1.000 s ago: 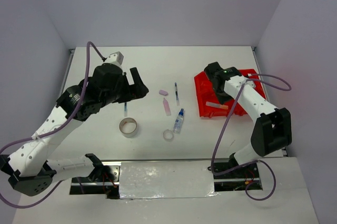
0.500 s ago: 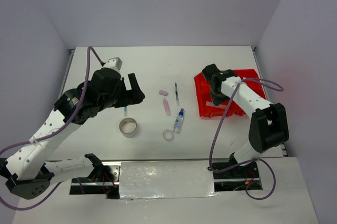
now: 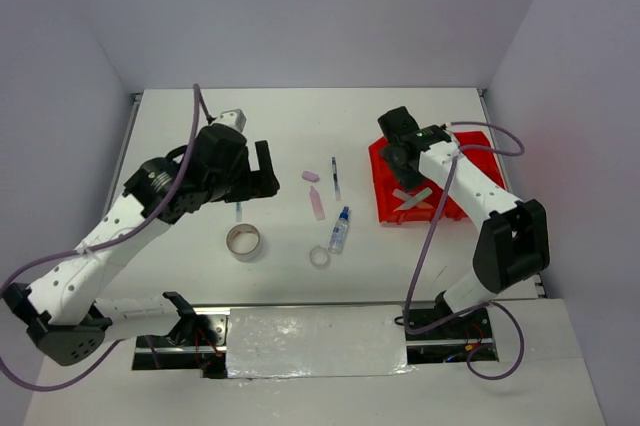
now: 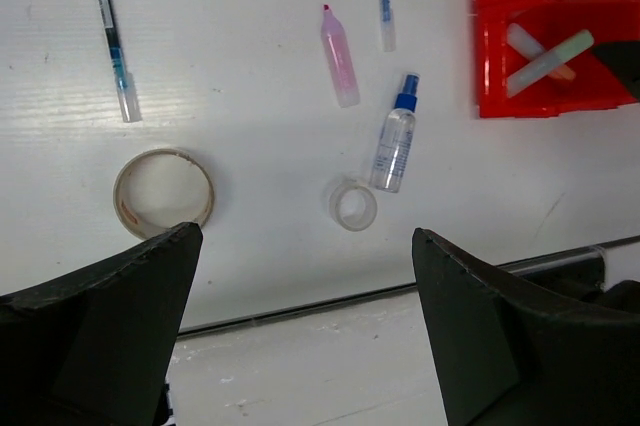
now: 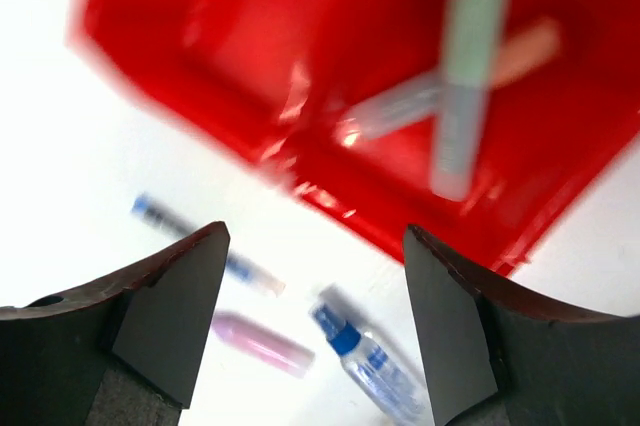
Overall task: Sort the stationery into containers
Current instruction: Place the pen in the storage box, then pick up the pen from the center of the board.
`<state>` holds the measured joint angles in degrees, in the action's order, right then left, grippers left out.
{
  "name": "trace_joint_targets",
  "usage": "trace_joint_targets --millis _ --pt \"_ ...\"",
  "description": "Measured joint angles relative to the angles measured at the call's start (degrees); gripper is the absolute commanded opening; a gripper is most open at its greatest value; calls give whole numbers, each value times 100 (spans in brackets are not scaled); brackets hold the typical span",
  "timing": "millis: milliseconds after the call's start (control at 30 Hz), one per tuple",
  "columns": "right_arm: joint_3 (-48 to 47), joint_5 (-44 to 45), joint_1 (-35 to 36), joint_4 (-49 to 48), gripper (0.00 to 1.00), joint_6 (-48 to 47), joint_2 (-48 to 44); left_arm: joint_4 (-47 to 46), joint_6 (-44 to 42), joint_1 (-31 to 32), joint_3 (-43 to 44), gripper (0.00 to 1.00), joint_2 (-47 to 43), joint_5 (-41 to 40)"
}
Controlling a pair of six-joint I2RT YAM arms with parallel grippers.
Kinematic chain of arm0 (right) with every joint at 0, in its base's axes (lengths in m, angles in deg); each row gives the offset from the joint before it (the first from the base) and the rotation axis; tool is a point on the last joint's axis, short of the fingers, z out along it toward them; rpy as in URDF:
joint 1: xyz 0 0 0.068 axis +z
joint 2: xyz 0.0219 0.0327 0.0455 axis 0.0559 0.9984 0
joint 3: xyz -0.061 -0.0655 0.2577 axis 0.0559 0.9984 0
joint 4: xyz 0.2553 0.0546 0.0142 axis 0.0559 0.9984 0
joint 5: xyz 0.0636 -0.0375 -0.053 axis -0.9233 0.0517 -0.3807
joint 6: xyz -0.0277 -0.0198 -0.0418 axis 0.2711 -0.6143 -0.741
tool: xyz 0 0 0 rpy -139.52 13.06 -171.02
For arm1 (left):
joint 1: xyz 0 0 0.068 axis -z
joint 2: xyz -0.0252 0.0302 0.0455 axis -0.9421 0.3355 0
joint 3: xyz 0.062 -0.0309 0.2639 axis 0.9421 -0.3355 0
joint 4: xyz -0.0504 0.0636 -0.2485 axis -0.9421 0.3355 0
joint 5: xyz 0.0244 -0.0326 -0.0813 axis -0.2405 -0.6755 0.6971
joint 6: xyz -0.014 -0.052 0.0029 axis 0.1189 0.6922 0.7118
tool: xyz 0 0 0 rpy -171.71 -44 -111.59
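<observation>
The red tray stands at the right. Its near-left compartment holds crossed markers: a green one and an orange one. My right gripper hangs open and empty over the tray's left edge. On the table lie a pink eraser, a dark pen, a pink marker, a blue-capped bottle, a clear tape ring, a beige tape roll and a second pen. My left gripper is open high above these.
The table's near edge runs just below the tape ring, with the metal base plate beyond it. White walls close in the back and both sides. The right arm's cable hangs down along the tray's near-left corner.
The right gripper opened, left the green marker across the other in the tray and drew up toward the tray's far-left side. The left arm sank slightly.
</observation>
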<state>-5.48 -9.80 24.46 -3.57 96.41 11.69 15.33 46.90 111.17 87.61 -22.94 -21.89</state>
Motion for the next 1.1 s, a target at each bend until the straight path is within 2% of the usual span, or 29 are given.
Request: trace_joint_targets --millis 67,100,133,167,267,467,600,667,800,1100 --pt "-181 -44 184 -332 80 -765 -94 131 9 0 127 99 293 -63" --pt "-247 -87 321 -579 89 -1180 -177 177 26 0 188 99 444 -127" --pt "-269 -149 470 -833 89 -1596 -275 232 94 -2 240 99 573 -199" --pt "-271 -293 627 -1104 99 -2074 -385 315 166 -17 304 99 693 -280" --pt "-407 -1003 1113 -1633 99 -3346 -479 680 566 -118 507 99 903 -612" --pt "-949 -1456 1950 -1720 89 -4916 726 1202 1360 -490 728 99 678 -1204" --pt "-955 -1749 2369 -1650 73 -5434 1766 1034 1318 -682 391 99 155 -1117" --pt "-990 -1928 2446 -1591 70 -5665 2138 1008 1281 -734 256 99 7 -992" --pt "-1231 -2074 2450 -1504 68 -5917 2577 949 1121 -765 -9 99 -59 -767" --pt "-1687 -2076 2441 -1513 68 -6083 2905 796 719 -791 -313 99 -258 -345"
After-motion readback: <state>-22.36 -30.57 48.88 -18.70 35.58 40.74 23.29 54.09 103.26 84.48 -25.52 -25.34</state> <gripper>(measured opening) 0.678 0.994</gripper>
